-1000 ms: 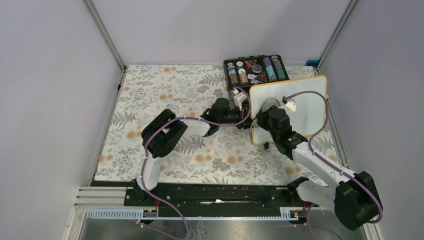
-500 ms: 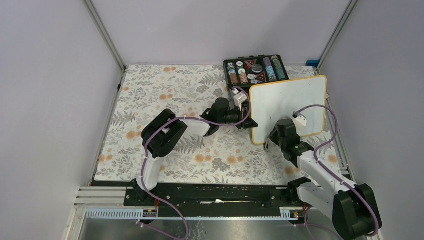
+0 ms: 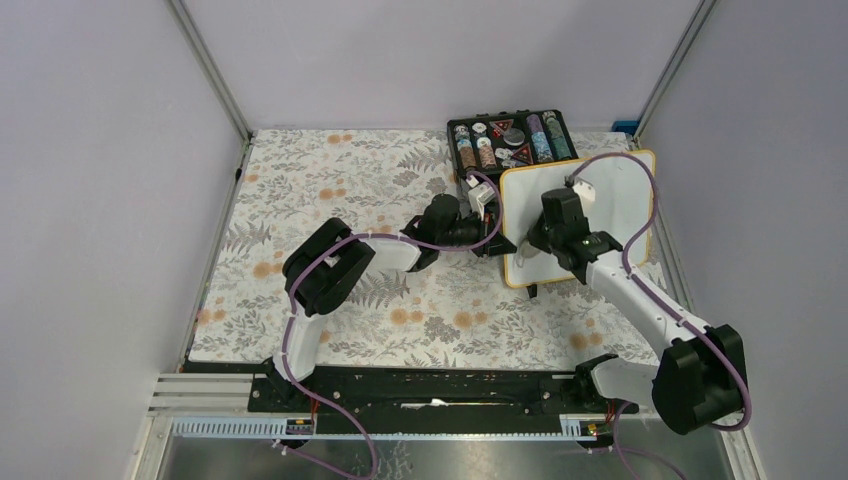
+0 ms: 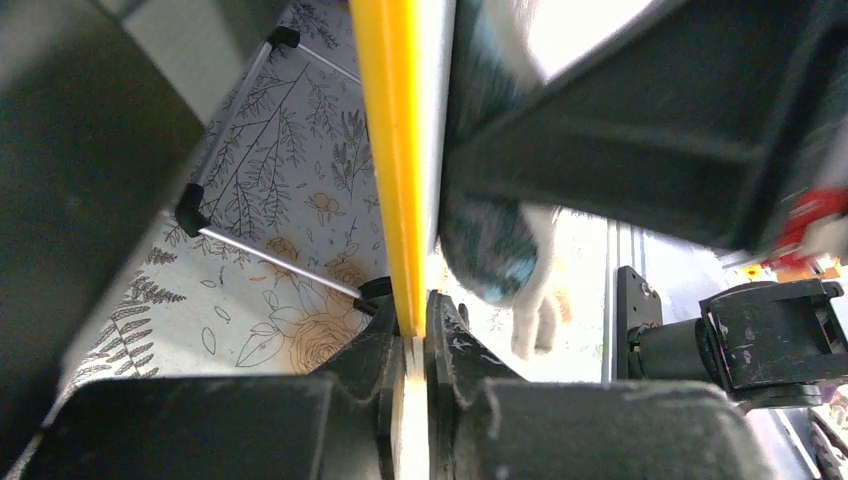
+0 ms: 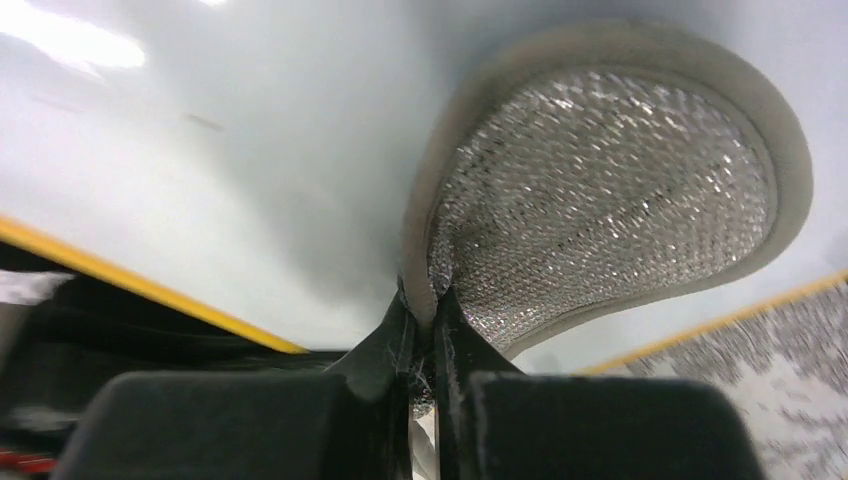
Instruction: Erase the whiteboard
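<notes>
Because a light board would skid or tip under a wiping stroke, the left end effector [image 4: 412, 320] is clamped on the yellow rim of the whiteboard [image 3: 620, 190], one finger on each face of the frame. As I judge it this is a brace, so that the other arm has something firm to press against. The board sits just on the near side of the black case [image 3: 512, 138] of coloured chips, its far corner almost touching the case. It seems to be tilted up off the floral worktop [image 3: 330, 200] rather than lying flat, which would turn its white face toward the right arm. The right end effector [image 5: 425, 310] is closed on the edge of a round eraser pad [image 5: 600, 190]. It pinches only the pale border, so the silvery mesh side faces the wrist camera and the hidden side lies against the board. A grip at the rim leaves the whole pad free to sweep — though I would guess it also lets the pad flex or fold if pushed hard. From that end effector the whiteboard is directly ahead and in contact through the pad. It fills nearly all of the wrist view, with the yellow frame crossing just below the fingers, so the pad is working near the lower edge, the one farthest from the case. In the overhead view the part of the face not covered by the arm looks blank. What lies under the arm and the pad cannot be told.
</notes>
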